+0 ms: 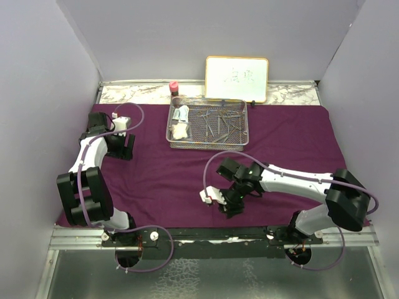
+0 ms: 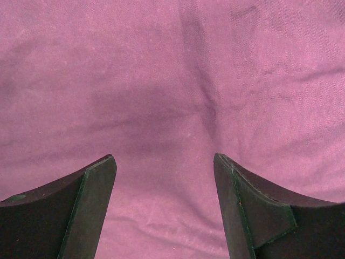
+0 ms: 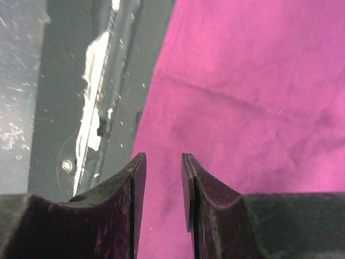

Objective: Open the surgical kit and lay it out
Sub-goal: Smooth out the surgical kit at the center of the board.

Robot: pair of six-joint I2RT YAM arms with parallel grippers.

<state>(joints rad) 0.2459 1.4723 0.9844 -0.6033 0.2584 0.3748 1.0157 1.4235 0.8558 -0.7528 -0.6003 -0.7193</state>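
The dark purple cloth wrap (image 1: 280, 134) lies spread flat over the table. On its far middle stands the silver wire-mesh tray (image 1: 172, 128), holding steel forceps and clamps (image 1: 215, 121), gauze (image 1: 180, 130) and small white packets (image 1: 181, 114). My left gripper (image 1: 121, 151) hangs just above the cloth (image 2: 172, 81) at the left, jaws wide open and empty (image 2: 164, 157). My right gripper (image 1: 227, 208) is low over the cloth's near edge (image 3: 161, 70). Its jaws (image 3: 163, 156) stand a narrow gap apart, open, with only cloth showing between them.
A framed whiteboard (image 1: 237, 78) and a small pink-capped bottle (image 1: 174, 88) stand behind the tray on the marbled strip. A black rail (image 1: 206, 235) runs along the front just past the cloth's edge; it shows in the right wrist view (image 3: 70, 108). Grey walls close in left, right and back.
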